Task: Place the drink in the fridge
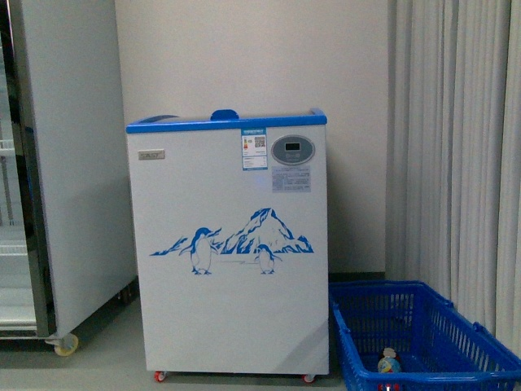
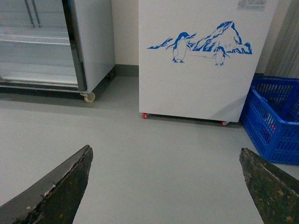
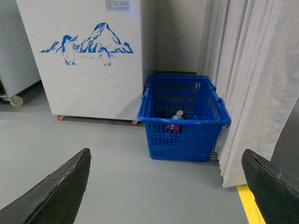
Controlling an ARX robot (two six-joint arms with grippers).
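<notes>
The fridge [image 1: 228,244] is a white chest cooler with a blue top rim, a penguin-and-mountain print and an oval display; it stands against the wall and also shows in the left wrist view [image 2: 201,60] and the right wrist view [image 3: 84,60]. The drink [image 1: 388,360], a small bottle with a pale cap, stands inside a blue basket [image 1: 440,326] to the right of the fridge; it also shows in the right wrist view [image 3: 177,116]. My left gripper [image 2: 166,186] and right gripper [image 3: 166,186] are open and empty, above bare floor, well short of both.
A tall grey upright cabinet [image 1: 65,163] on casters stands left of the fridge. Pale curtains [image 1: 456,147] hang at the right behind the basket [image 3: 184,116]. A yellow floor line [image 3: 252,205] runs near the curtain. Grey floor [image 2: 154,140] lies before the fridge.
</notes>
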